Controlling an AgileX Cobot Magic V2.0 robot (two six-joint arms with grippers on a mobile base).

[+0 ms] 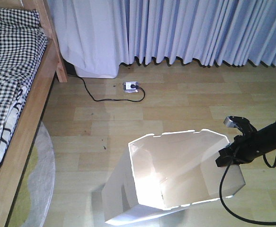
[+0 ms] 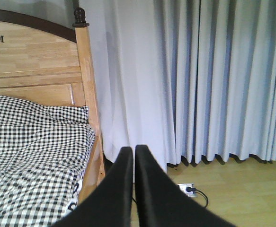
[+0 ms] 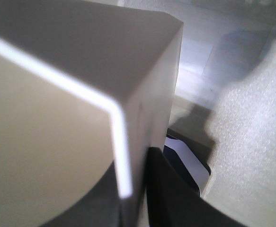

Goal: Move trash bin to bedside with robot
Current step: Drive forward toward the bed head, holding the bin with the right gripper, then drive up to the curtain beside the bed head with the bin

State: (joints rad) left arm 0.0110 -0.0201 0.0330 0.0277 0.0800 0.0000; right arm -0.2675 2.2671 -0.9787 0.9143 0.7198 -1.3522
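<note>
- Well to the left of the trash bin (image 1: 121,189), a wooden bed (image 1: 31,118) runs along the edge of the room, with black-and-white checked bedding (image 1: 5,66) on top.
- Between the bin and the bed, a pale round rug (image 1: 43,175) lies flat, its edge up against the bed frame.
- The left end effector (image 2: 132,151) shows only in its own camera. It points toward the headboard and the curtains, its two black fingers pressed together with nothing between them.
- Beyond the bin, a white power strip (image 1: 130,86) sits on the floor (image 1: 185,109) in front of the long pale curtains (image 1: 185,28). Its black cord (image 1: 93,97) trails off toward the bedpost.
- The bin itself is held above the wooden floor with its open mouth up, well apart from the bed.
- At the bin's right rim, the right end effector (image 1: 224,155), on a slim black arm (image 1: 265,137), pinches the thin white wall, one finger inside and one outside.
</note>
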